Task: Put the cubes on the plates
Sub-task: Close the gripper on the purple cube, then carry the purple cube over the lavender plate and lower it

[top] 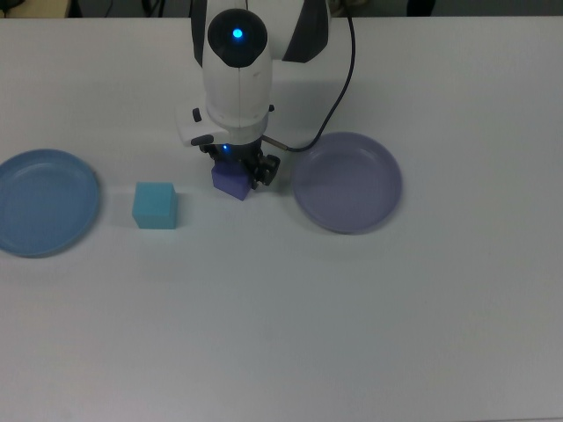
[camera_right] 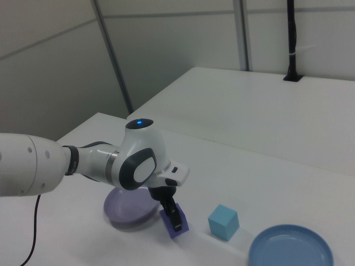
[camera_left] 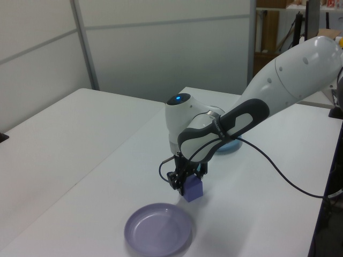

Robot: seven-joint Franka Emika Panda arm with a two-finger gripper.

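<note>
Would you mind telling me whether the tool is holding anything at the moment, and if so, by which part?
It cannot be told. The tool is down around the small purple-blue cube on the white table, fingers at opposite sides, but no firm hold shows.

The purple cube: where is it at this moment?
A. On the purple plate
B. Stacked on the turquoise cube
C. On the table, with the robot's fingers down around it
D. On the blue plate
C. The purple cube sits on the table between the turquoise cube and the purple plate, with the gripper lowered over it; both plates hold nothing.
</note>
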